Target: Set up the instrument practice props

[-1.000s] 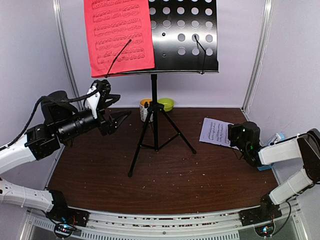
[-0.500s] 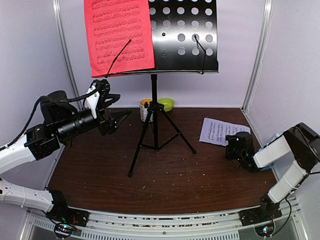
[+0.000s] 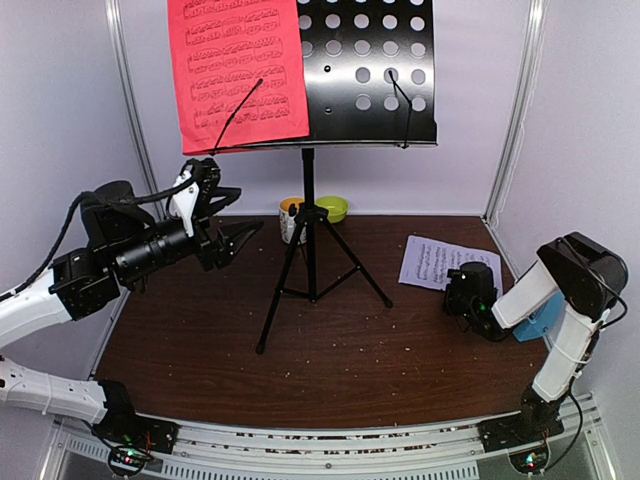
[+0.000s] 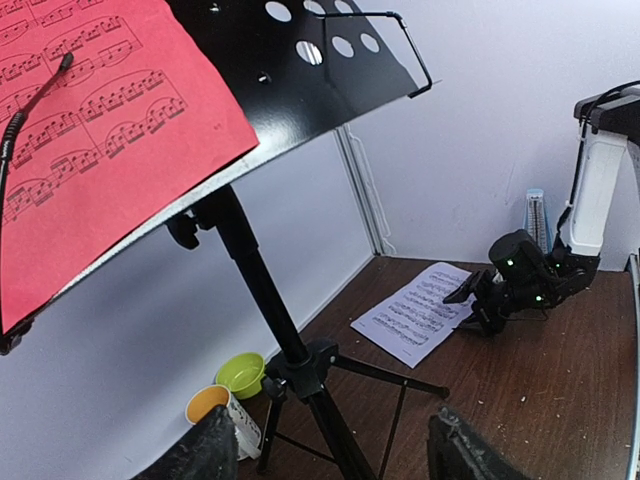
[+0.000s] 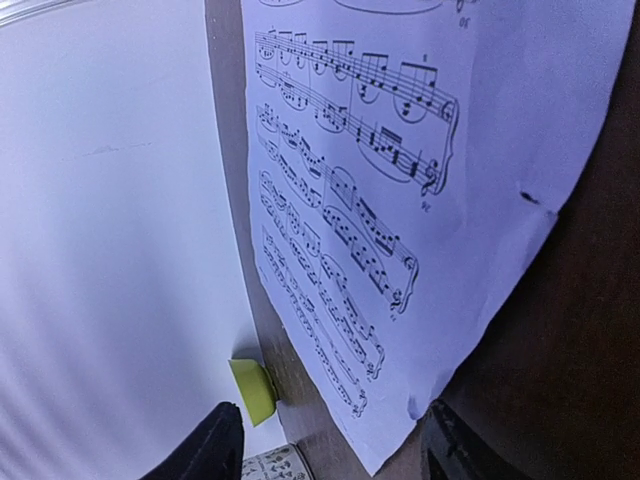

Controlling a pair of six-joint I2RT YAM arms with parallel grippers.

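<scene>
The black music stand [image 3: 309,200] stands mid-table, its perforated desk [image 3: 370,70] holding the red page [image 3: 238,70] on the left half. The pale lilac-white page [image 3: 435,262] lies flat on the table at right. My right gripper [image 3: 458,293] is open and low at the page's near edge; in the right wrist view the page [image 5: 430,150] fills the space ahead of the gripper [image 5: 330,445], its corner between the fingers. The light-blue metronome [image 3: 540,316] is mostly hidden behind the right arm. My left gripper [image 3: 235,235] is open and empty, in the air left of the stand.
The white-and-orange mug [image 3: 290,215] and the small green bowl [image 3: 332,208] sit at the back wall behind the tripod legs [image 3: 345,270]. White walls close in both sides. Crumbs speckle the brown table [image 3: 330,360].
My right gripper has slid left and nearer along the lilac-white page's near edge, with its elbow rising. The left arm and the stand have not moved.
</scene>
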